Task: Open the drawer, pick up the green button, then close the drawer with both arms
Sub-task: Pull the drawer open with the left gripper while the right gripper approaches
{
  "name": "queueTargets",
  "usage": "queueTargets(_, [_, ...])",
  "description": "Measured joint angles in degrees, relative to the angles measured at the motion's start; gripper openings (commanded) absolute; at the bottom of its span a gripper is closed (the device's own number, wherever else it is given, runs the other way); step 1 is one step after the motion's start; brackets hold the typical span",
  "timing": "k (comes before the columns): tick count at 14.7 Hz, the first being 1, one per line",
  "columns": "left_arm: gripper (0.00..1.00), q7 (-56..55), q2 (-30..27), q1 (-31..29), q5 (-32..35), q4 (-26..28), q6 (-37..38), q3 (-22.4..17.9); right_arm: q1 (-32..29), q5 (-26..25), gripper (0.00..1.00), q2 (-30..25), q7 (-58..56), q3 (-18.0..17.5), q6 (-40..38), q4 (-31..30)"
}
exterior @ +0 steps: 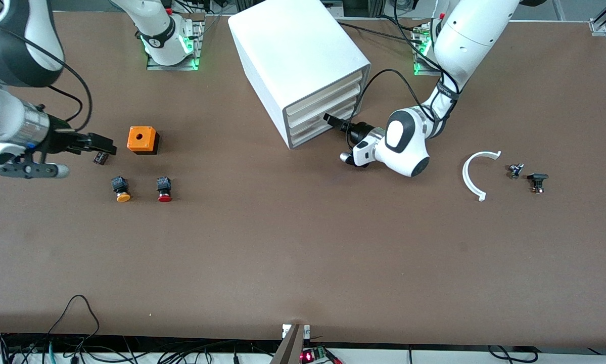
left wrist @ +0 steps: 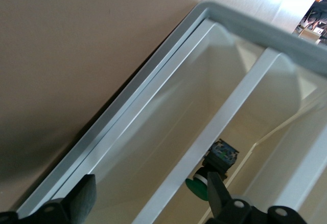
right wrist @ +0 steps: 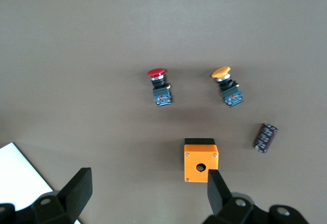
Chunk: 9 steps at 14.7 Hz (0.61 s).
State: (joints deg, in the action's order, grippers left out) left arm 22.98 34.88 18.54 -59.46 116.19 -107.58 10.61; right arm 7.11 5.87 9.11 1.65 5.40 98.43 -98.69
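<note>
Looking like a robotics lab or test bench. Standing bolted at the edge of a broad brown table [exterior: 303, 253], on metal base plates glowing green beside the white cabinet [exterior: 292, 55]: two white jointed arms [exterior: 454, 45]. Trailing from the arms and hanging tangled under the table's edge nearest the front camera: black cables. Lying scattered near the cabinet, toward either end of the table: loose industrial parts, including an orange switch box [exterior: 142, 139], push buttons, a capacitor and a curved white clip [exterior: 473, 174].
</note>
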Motion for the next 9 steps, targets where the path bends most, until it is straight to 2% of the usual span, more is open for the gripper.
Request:
queueTargets(2, [0.63,0.09,-0.01,0.00,-0.04,0.83,-0.26,0.91,1.54,0.00,1.00,1.66,0.01,-0.03,0.33,0.33])
queueTargets(3, [0.46,0.10,-0.01,0.00,-0.16,1.17,-0.27,1.30,2.18,0.01,1.00,2.25,0.05,-0.04,0.81,0.41])
queueTargets(4, [0.19,0.10,-0.01,0.00,-0.33,1.51,-0.30,1.55,2.74,0.03,1.00,2.66,0.07,-0.05,1.71,0.46])
queueTargets(5, [0.00,0.11,-0.01,-0.01,-0.47,1.77,-0.31,1.62,3.42,0.06,1.00,2.91,0.07,-0.07,2.83,0.51])
queueTargets(9, [0.00,1.31,-1.86,-0.91,-1.85,1.96,-3.48,1.30,8.14,0.23,1.00,3.76,0.24,-0.62,8.38,0.63])
